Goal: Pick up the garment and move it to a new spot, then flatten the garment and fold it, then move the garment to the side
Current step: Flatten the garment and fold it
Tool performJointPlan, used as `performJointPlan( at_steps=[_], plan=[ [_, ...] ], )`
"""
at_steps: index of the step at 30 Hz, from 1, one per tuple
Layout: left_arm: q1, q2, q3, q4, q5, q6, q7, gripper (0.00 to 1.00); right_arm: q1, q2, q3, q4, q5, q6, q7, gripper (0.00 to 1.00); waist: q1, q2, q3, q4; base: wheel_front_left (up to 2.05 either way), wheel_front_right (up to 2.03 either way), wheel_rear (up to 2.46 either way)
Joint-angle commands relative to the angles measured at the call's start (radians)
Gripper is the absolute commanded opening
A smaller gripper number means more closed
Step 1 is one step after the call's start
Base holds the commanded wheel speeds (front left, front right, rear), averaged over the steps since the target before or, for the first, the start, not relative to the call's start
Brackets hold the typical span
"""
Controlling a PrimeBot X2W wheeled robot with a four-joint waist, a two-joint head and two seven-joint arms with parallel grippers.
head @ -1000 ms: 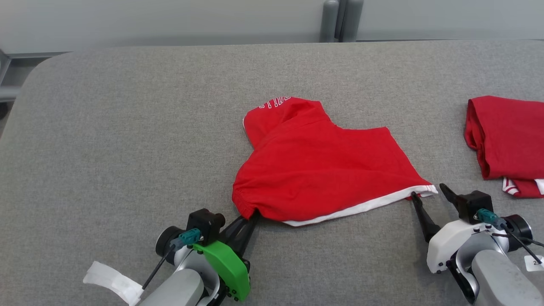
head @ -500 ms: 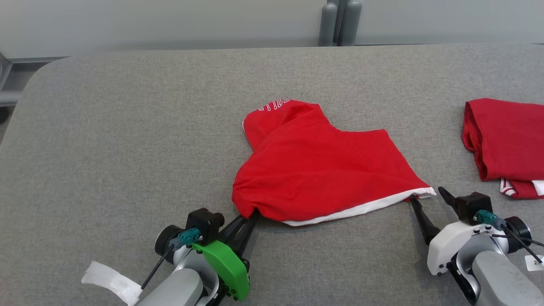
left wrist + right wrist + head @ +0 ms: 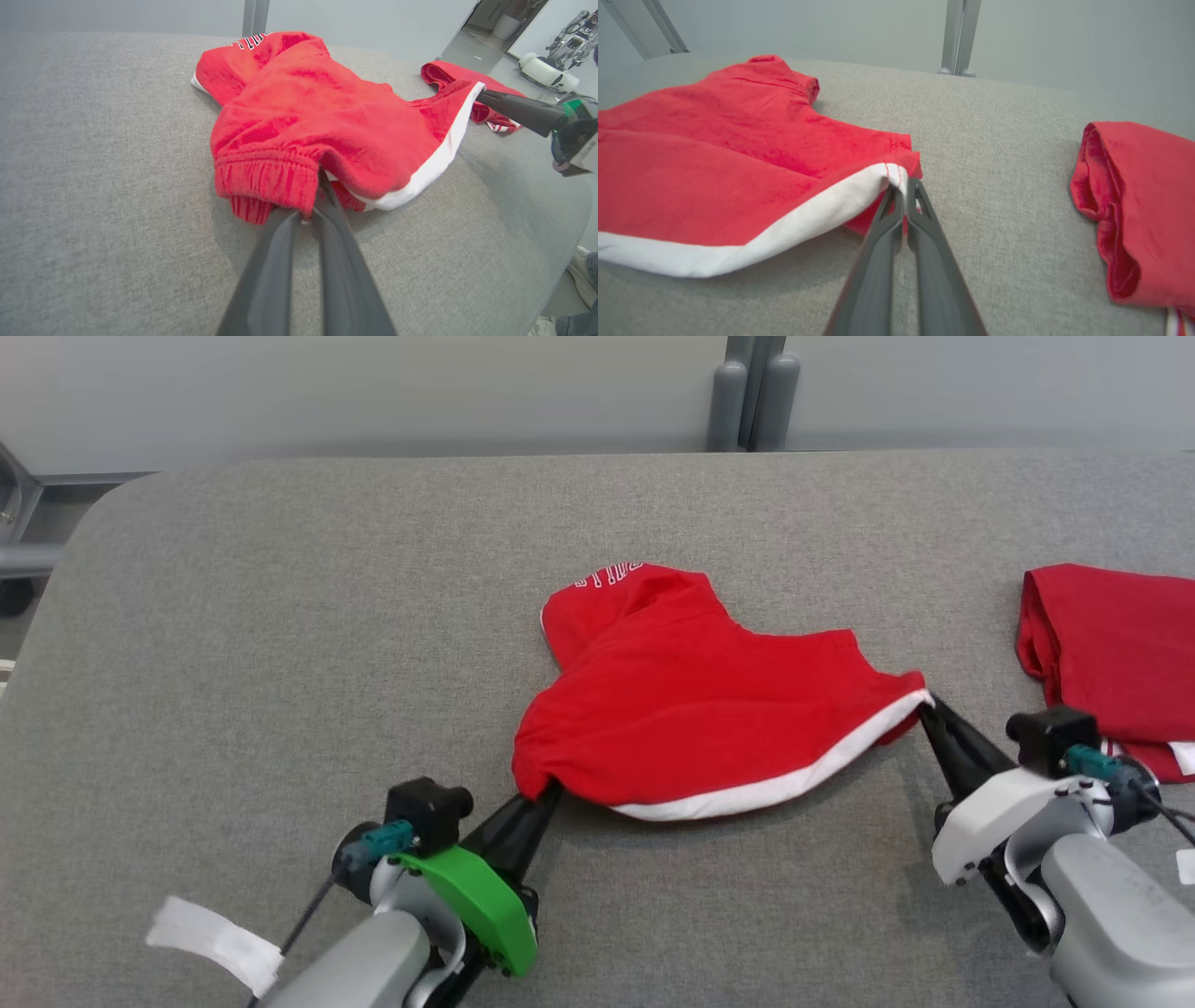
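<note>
Two grips set: right gripper (image 3: 926, 702), spread a second ago, now pinches the garment (image 3: 700, 709) at its fingertips, left gripper (image 3: 551, 791) pinching the ribbed edge; lifting can likely begin.

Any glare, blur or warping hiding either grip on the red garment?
Head view: even soft light, no glare, faint shadow under the garment. Left wrist view: left gripper soft near the lens, tips clear; background bright upper right. Right wrist view: right gripper pinch sharp on the white hem.
</note>
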Motion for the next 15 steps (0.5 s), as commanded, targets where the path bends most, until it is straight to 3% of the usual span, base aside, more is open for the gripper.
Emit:
performJointPlan(
  at_steps=[1,4,10,15],
  plan=[
    [-0.033,0.019,0.003,-0.011,-0.023,-0.003,-0.003,0.0,-0.018,-0.015,0.004,-0.017,0.022,0.0,-0.003,0.0,-0.0001,0.0,-0.002,-0.002,0.0,0.0,0.0],
    [-0.096,0.075,-0.018,-0.109,-0.134,-0.003,0.048,0.0,-0.062,-0.083,0.043,-0.101,0.101,0.0,-0.003,0.0,-0.0001,0.0,-0.004,-0.006,0.0,0.0,0.0],
    [-0.323,0.274,-0.006,-0.322,-0.329,-0.003,0.249,0.0,-0.235,-0.235,0.101,-0.269,0.245,0.0,0.048,0.0,-0.0001,0.0,0.027,-0.028,0.0,0.0,0.0],
    [-0.542,0.37,0.039,-0.391,-0.438,-0.003,0.436,0.0,-0.426,-0.294,0.091,-0.341,0.321,0.0,0.112,0.0,-0.0001,0.0,0.111,-0.057,0.0,0.0,0.0]
  ],
)
